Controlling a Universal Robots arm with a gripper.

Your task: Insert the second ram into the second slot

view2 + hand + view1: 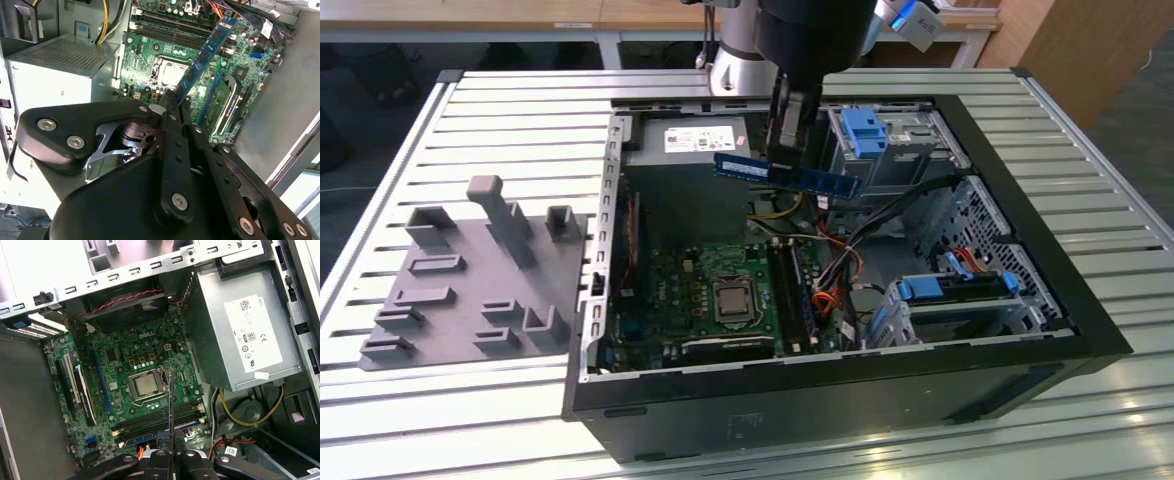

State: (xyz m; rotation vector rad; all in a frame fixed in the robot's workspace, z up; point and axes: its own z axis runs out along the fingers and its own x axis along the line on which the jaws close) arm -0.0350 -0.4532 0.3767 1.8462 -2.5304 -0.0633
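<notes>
My gripper (787, 160) is shut on the second ram (787, 174), a thin blue stick with a white label. It hangs level above the open computer case, over the power supply's edge and clear of the motherboard (670, 290). In the second wrist view the ram (206, 52) sticks out past the fingertips (170, 100) of my gripper (172, 97). The first wrist view sees the ram (170, 400) edge-on, held in my gripper (170, 447). The black memory slots (155, 420) run beside the processor socket (146, 385), and a blue strip (150, 436) lies along the outermost one. The same slots (794, 295) show in the exterior view.
The grey power supply (687, 140) fills the case's back corner, with a bundle of cables (834, 240) beside the board. Light-blue drive-bay clips (865, 130) (961, 287) sit at the exterior view's right. A grey fixture plate (467, 280) lies on the slatted table (520, 110) to the left.
</notes>
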